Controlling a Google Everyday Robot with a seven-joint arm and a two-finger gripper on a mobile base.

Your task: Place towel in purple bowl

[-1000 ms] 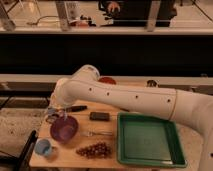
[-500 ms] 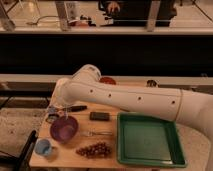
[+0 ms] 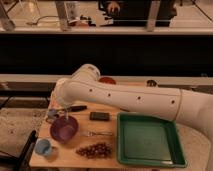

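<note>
1. Little that can be seen has moved in the past second: the white arm (image 3: 125,97) keeps its reach across the table (image 3: 112,161) from the right, and the gripper (image 3: 54,114) still hangs low at the table's left end
2. Whether the jaws are spread, pressed together or pinching something cannot be told; the wrist hides them
3. A small grey crumpled shape, probably the towel (image 3: 50,115), sits right at the jaws, just up and left of the purple bowl (image 3: 64,128); whether it is held is unclear, and so is its long axis
4. From the jaws the bowl lies down and slightly right, close by, its mouth open and unobstructed
5. Room is tight on the left, where the table edge runs just beside the jaws and a blue cup (image 3: 44,146) stands below the bowl
6. To the right lie a black block (image 3: 99,116), a fork (image 3: 98,133), grapes (image 3: 95,149) and a green tray (image 3: 147,140), all outside the short path between jaws and bowl
</note>
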